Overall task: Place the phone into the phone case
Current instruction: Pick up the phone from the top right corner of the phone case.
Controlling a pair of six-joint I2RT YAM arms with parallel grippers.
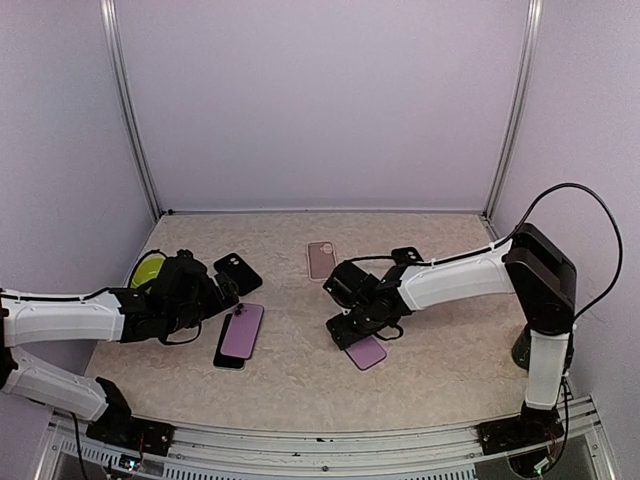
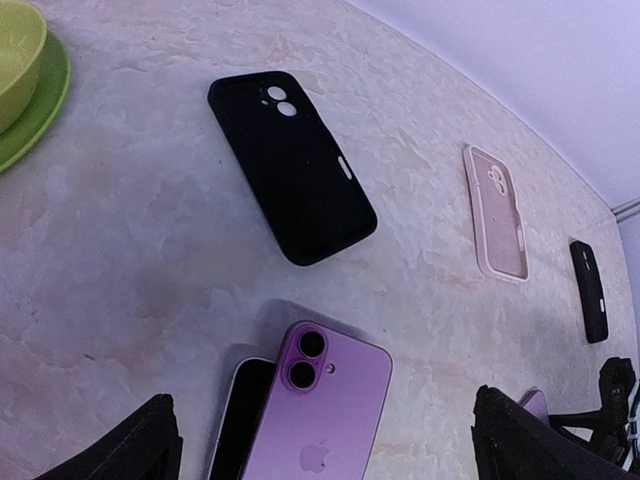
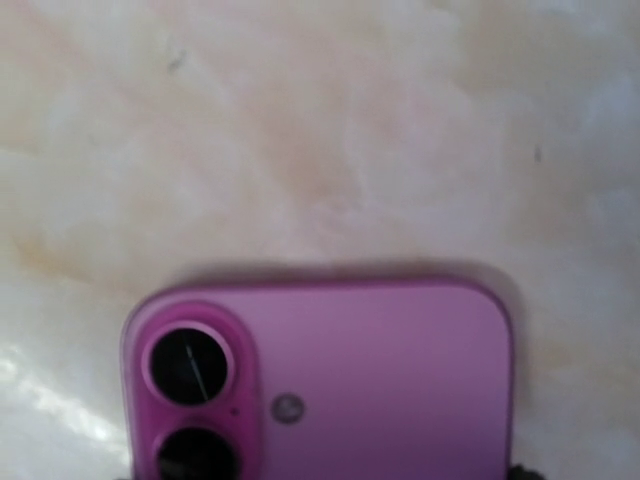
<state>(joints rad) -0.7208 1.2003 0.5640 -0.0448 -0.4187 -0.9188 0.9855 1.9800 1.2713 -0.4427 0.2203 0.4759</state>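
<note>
Left end effector [image 2: 325, 440] hangs over the table [image 1: 300, 385], fingers wide apart, above the lilac phone [image 1: 241, 330]; right end effector [image 1: 345, 328] sits low over a magenta phone [image 3: 330, 385], its fingers mostly open; black phone case [image 2: 295, 165] lies just beyond the lilac phone.

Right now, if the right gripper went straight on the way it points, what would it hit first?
Probably the pink phone, lying back-up on the table beneath the right gripper; the gap between them is unclear.
</note>
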